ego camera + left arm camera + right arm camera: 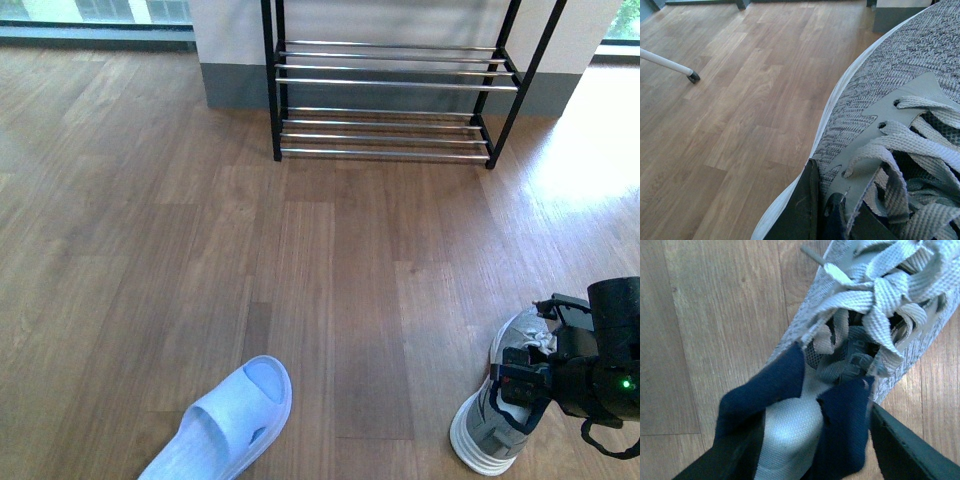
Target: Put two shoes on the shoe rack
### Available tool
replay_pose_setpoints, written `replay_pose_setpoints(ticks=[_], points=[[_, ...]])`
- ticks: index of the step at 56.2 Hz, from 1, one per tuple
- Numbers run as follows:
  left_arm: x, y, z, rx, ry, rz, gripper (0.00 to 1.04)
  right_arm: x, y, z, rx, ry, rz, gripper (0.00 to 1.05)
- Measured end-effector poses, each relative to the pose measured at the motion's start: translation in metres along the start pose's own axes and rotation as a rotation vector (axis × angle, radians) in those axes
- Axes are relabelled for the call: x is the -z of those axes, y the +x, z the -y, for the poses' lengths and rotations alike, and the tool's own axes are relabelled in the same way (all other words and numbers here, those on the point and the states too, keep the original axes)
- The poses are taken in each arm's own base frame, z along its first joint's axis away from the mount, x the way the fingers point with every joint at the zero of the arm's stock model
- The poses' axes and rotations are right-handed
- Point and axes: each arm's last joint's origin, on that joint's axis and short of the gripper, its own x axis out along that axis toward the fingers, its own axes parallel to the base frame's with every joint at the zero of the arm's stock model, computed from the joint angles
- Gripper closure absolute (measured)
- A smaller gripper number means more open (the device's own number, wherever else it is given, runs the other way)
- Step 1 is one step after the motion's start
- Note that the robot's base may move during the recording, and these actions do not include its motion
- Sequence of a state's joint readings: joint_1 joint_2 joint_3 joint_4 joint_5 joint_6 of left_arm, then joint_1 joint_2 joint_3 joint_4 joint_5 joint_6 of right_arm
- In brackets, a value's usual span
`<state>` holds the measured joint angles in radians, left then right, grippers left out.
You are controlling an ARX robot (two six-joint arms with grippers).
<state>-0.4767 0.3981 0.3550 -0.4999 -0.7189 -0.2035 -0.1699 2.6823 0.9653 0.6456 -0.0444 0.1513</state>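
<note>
Front cam, on the robot's body, looks fwd & down over the floor point(330, 300) to the far shoe rack point(390, 100). Right wrist cam sits close above the grey sneaker point(865, 315), shared w/ front. Left wrist cam hugs a knit sneaker point(890, 75), facing across the floor.

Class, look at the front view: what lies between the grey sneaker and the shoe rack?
Only bare wood floor; nothing stands between the grey sneaker and the shoe rack in the front view.
</note>
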Motion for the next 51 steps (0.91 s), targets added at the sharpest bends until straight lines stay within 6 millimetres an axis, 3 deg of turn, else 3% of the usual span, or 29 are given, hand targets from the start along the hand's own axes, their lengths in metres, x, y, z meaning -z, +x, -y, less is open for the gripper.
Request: replay_pose_setpoints(ticks=[13,18,29,43,51], points=[[0.000,0.000,0.000,0.000,0.000,0.000,1.03,0.000,-0.004,-0.008,0.001,-0.110,0.054,0.88],[0.000,0.000,0.000,0.000,0.000,0.000,1.03,0.000,-0.014,-0.013,0.023,-0.238,0.090,1.04],[0.000,0.000,0.000,0.000,0.000,0.000,1.03,-0.013,-0.049,-0.027,-0.012,-0.474,0.179,1.03],[0.000,0.000,0.000,0.000,0.000,0.000,1.03,-0.050,-0.135,-0.029,-0.062,-0.633,0.354,1.03],[0.000,0.000,0.000,0.000,0.000,0.000,1.03,-0.053,-0.167,-0.020,-0.049,-0.640,0.402,1.03]])
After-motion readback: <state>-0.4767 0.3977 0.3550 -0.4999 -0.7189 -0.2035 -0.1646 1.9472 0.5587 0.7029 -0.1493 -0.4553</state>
